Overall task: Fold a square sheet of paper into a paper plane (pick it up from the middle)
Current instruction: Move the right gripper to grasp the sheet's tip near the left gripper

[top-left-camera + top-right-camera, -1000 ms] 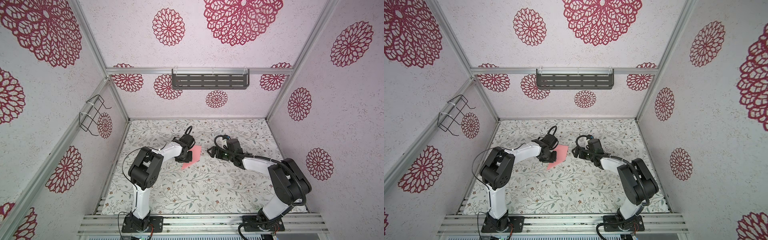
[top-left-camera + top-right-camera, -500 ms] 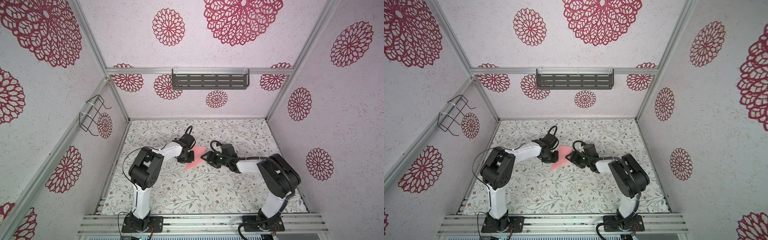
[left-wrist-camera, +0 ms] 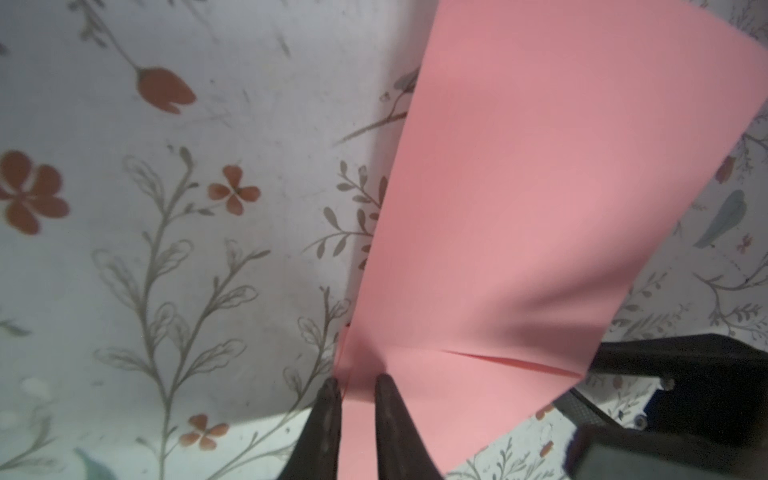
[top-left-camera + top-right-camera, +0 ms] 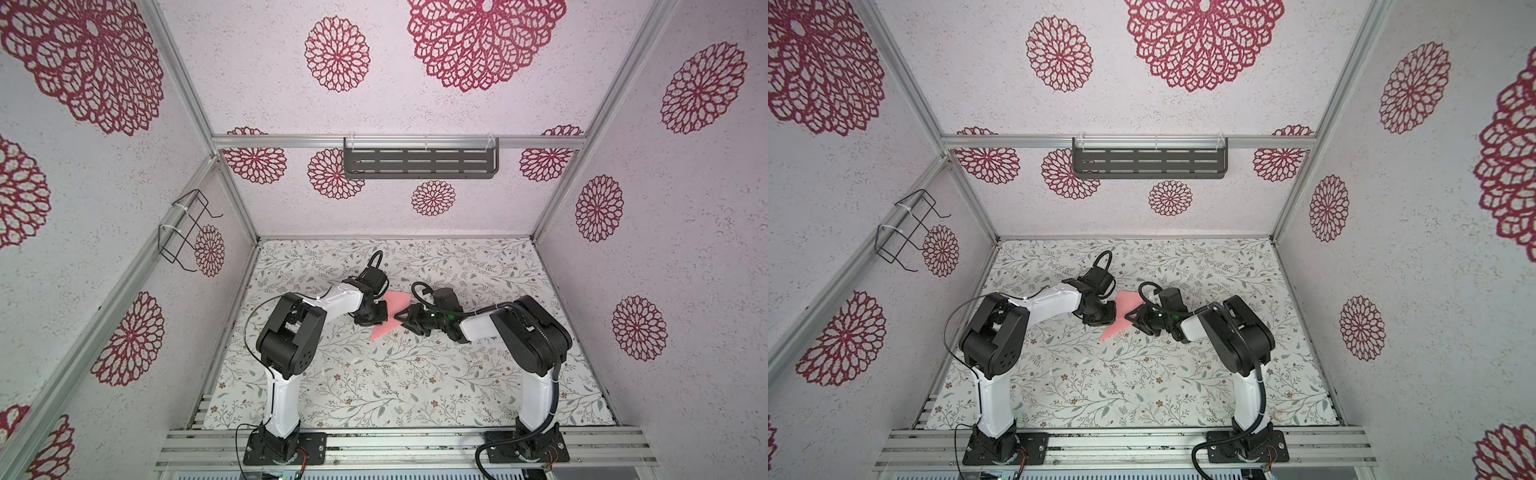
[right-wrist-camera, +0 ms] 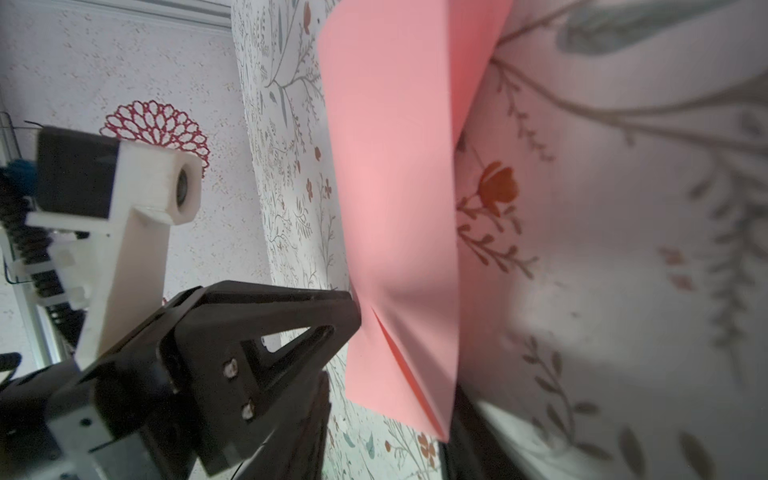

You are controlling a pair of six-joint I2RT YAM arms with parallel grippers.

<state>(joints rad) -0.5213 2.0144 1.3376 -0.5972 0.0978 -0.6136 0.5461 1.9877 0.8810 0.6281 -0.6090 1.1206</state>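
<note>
Nearest, the front rail (image 4: 395, 440) carries both arm bases. Beyond it the table (image 4: 374, 386) lies bare across its full width up to the grippers, so the widest open room is on this near side. At mid-table the two grippers meet almost tip to tip at the square sheet of paper (image 4: 397, 299), which is well apart from every edge of the table. The left gripper (image 3: 357, 390) is closed to a narrow slit on the sheet's edge, just beside a short crease. It holds the sheet down on the table, with the straight free edges fanning away from its tips. The right gripper (image 4: 402, 322) faces it from the opposite side. Its jaws stand partly apart, one on each side of a corner of the sheet, and table shows between the paper and one finger, so it has no hold. Farther on, another bare strip of table runs to the back wall (image 4: 374, 216), where a dark slotted shelf (image 4: 419, 164) hangs. A wire basket (image 4: 185, 230) hangs on the left wall (image 4: 104, 257).
</note>
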